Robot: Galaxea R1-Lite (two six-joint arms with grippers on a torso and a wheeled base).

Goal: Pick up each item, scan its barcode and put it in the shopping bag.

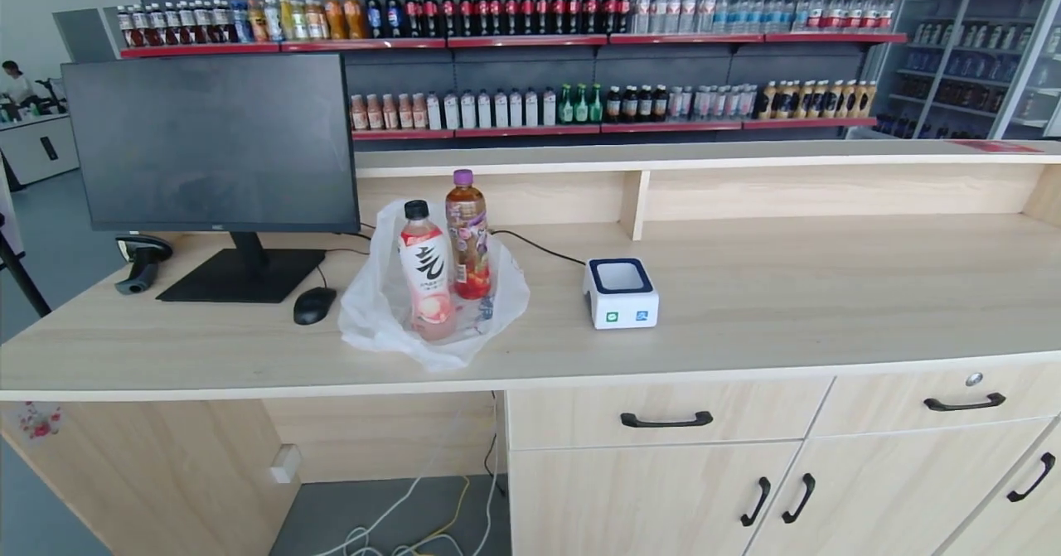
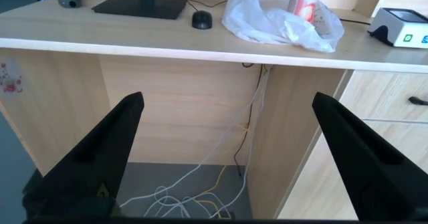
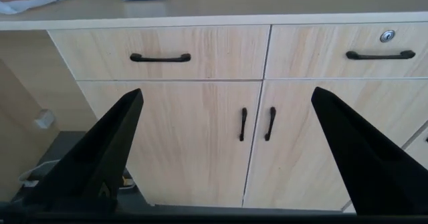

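Since the pink bottle (image 1: 425,278) and the purple-capped bottle (image 1: 468,237) both stand inside the shopping bag (image 1: 373,324) near the scanner (image 1: 620,292), I'd call this basically done. Maybe something small sits under the bag's folds, hard to tell. Left gripper (image 2: 227,100) and right gripper (image 3: 224,93) hang wide open, empty, below the counter (image 1: 787,291).

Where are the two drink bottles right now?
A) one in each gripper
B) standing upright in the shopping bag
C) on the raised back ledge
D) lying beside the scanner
B: the black-capped bottle and the purple-capped bottle both stand upright inside the shopping bag, left of the scanner.
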